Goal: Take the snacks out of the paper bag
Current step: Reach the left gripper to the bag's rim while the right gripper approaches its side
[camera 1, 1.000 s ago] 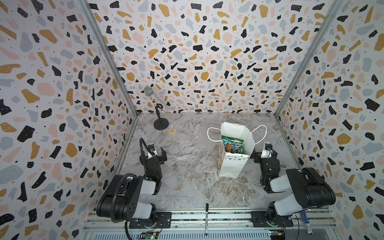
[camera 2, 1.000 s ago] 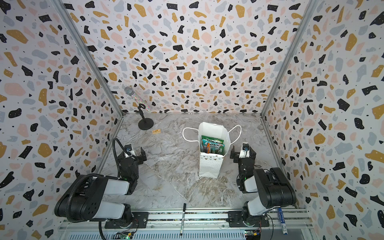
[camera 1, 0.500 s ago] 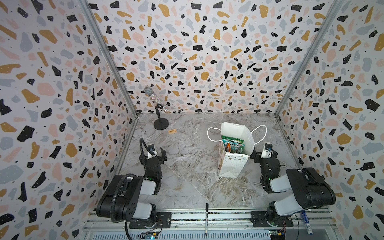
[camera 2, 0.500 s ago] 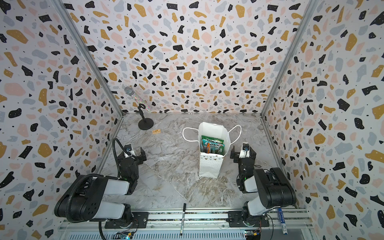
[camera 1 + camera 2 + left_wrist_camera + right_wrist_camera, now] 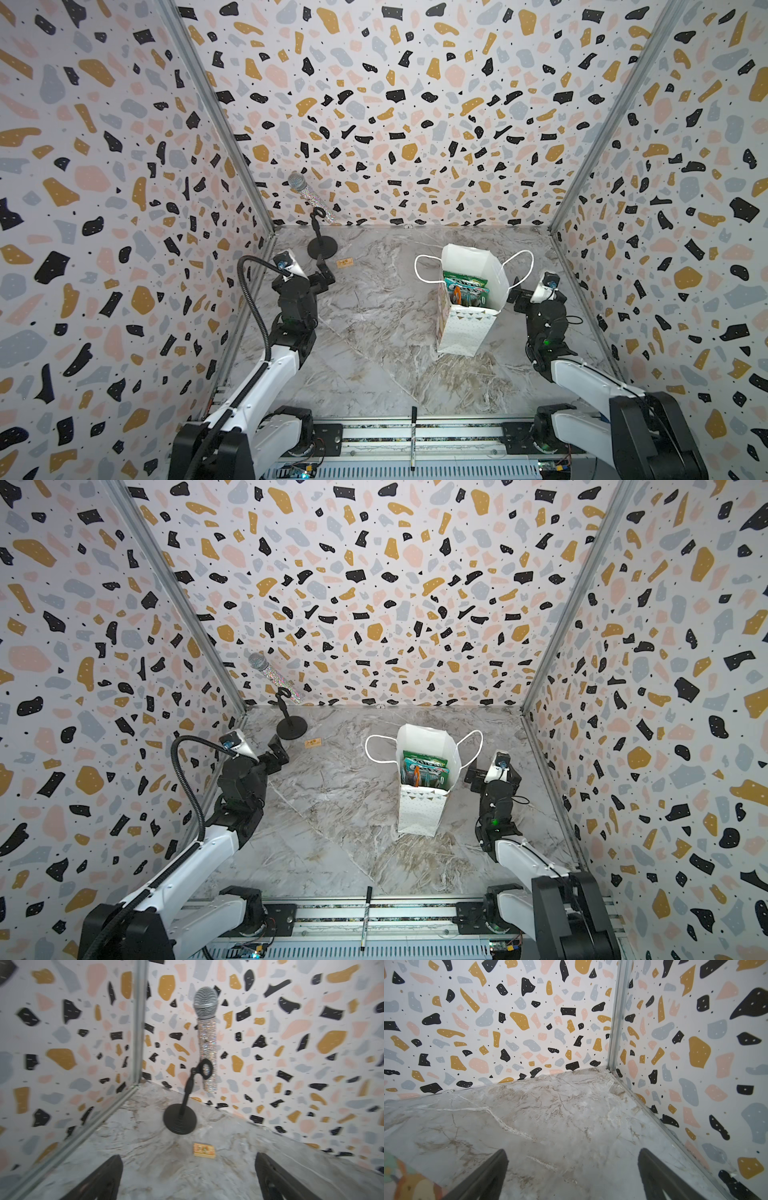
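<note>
Peering into the bag from above gives only the top edges of the snacks. Green and teal packets stand on edge, packed close, with an orange bit at one side. How many there are cannot be told, since the bag's walls hide everything below those edges, and the print on them is too small to read. All the snacks in sight are inside the bag.

The bag stands upright with its mouth open, right of the middle of the table, and its cord handles splay to either side. Its side with gold triangles faces the camera head.

The right gripper is raised just beside the bag's right wall; whether it touches cannot be told. Its jaws are spread wide with nothing but bare table between them. A blurred orange and green patch, cut off at the corner of the right wrist view, is too soft to make out.

The left gripper is well apart from the bag, at the far left. Its jaws gape fully and hold nothing. Beyond them lie a small tan tag and a glittery mic on a black stand, slightly smeared in the wrist view.

A pen lies on the front rail.
</note>
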